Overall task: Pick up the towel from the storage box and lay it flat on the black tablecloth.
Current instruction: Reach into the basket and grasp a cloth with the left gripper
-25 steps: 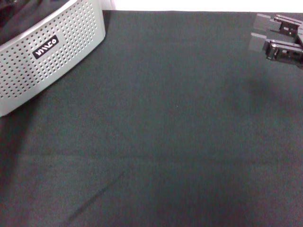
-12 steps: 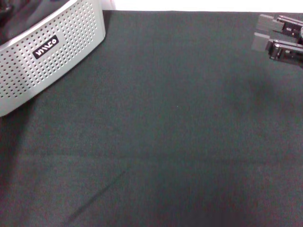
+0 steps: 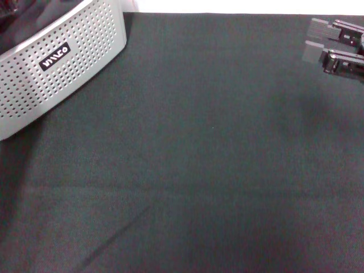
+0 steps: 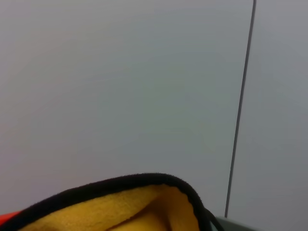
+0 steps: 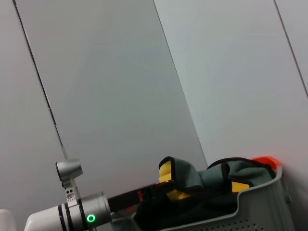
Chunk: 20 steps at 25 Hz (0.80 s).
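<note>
Because the black tablecloth (image 3: pixel 216 159) is the landing place, it lies spread across almost the whole head view, and you have its bare middle free for the laying-out. A faint crease runs through it toward seven o'clock, which you may want to keep in mind when judging flatness.

Next in size, the storage box (image 3: pixel 54 65) sits at about ten o'clock on the cloth, its perforated wall and black label turned toward you. It is pushed to the corner, I judge, so that the open cloth beside it stays available.

The towel (image 5: pixel 185 180) is at the box, and from the right wrist view you can see it bunched up above the rim, grey reverse outward with yellow showing in the folds, but it still rests in the box, not yet lifted. In the left wrist view its yellow pile and black edging fill the near corner of the picture, very close to the lens.

The left gripper (image 5: pixel 161 188) reaches in over the box, and the towel's raised fold sits right at its tip. I judge it still closing on the cloth, since the bunch stands up there, though the fingers themselves are hidden by fabric.

The right gripper (image 3: pixel 318 42) hangs at about two o'clock, above the cloth's far edge, touching nothing. Its two fingers stand apart with a clear gap between them, holding nothing.
</note>
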{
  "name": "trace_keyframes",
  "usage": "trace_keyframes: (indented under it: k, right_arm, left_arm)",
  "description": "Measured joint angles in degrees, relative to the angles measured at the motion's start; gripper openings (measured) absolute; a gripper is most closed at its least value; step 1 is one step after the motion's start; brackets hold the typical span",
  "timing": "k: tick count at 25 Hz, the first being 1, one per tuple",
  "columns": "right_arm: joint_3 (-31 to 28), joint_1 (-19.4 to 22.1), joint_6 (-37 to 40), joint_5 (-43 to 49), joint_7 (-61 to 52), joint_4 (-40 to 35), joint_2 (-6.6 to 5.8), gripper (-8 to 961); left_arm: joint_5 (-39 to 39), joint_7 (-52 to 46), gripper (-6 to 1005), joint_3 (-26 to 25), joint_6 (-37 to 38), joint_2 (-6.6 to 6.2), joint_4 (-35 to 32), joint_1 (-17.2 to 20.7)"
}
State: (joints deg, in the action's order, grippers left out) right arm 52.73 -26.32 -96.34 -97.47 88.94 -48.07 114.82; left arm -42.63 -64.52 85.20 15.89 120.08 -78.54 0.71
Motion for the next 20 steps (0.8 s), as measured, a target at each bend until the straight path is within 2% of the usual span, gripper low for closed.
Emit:
trace_keyframes:
  k: [10,18,20]
  right_arm:
    - [-0.05,0.04,-0.35,0.00,0.00,0.00,0.01,753]
    - [-0.10,0.13,-0.51,-0.01,0.00,0.00,-0.03,752]
    - [-0.09,0.14,-0.59,-0.20,-0.02,0.00,-0.04,752]
  left_arm:
    - [0.01,-1.84,297,-0.58,0.08,-0.02,0.81,-0.71]
    - [-0.02,-3.98,240,-1.47,1.61,-0.15,4.51,-3.31]
    - [-0.02,-4.25,166,-1.70,1.79,-0.07,4.94,-3.63]
